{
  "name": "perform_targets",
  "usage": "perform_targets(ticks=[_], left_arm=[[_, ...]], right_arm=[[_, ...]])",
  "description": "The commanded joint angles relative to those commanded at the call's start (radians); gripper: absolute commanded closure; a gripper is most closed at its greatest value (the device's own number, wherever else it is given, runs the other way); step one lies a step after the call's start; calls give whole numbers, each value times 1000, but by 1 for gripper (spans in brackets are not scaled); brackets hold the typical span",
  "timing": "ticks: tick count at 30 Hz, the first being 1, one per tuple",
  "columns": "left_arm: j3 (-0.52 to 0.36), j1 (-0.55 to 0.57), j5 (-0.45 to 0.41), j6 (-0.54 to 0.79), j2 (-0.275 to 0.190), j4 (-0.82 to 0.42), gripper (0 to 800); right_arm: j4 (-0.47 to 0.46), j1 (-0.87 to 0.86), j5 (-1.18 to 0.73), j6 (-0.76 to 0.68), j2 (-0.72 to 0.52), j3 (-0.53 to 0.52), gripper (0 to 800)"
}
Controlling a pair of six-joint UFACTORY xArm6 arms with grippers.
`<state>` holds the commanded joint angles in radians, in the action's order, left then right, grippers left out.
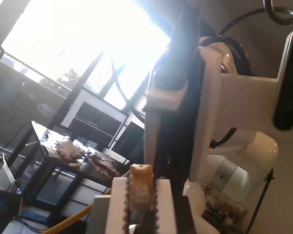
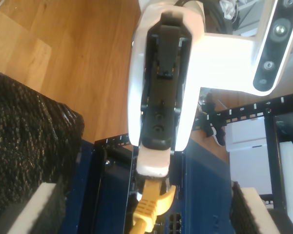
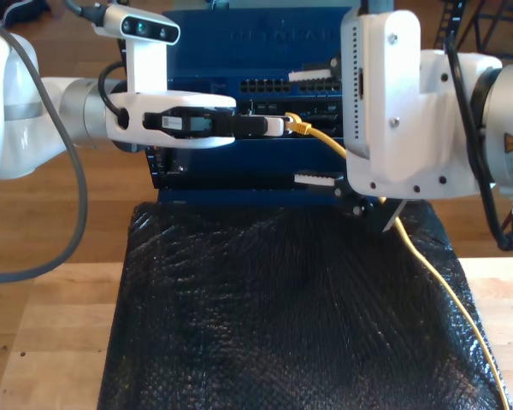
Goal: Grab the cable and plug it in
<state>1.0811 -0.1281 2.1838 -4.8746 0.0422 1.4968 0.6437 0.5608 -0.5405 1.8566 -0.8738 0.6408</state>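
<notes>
The yellow cable runs from the near right of the exterior view, across the black mat, up to its plug in front of the blue rack. My first gripper reaches in level from the exterior view's left and is shut on the plug, with cable trailing below. The second wrist view shows that gripper holding the yellow plug end in the air, clear of the rack face. The plug is not in a port. My second gripper is open, fingers wide apart, hanging at the exterior view's right beside the cable.
A row of ports lines the rack face above the plug. The black bubble-wrap mat covers the wooden table in front of the rack. The second arm's bulky white body stands close to the cable.
</notes>
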Motion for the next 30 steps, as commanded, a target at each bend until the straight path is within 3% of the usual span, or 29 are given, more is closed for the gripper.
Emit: perform_targets(ticks=[7,30], left_arm=[[-23,0,29,-15,0,74,795],[-41,0,29,-18,0,77,792]], right_arm=[[0,0,51,-3,-21,-2,89],[0,25,54,-6,-28,-3,262]])
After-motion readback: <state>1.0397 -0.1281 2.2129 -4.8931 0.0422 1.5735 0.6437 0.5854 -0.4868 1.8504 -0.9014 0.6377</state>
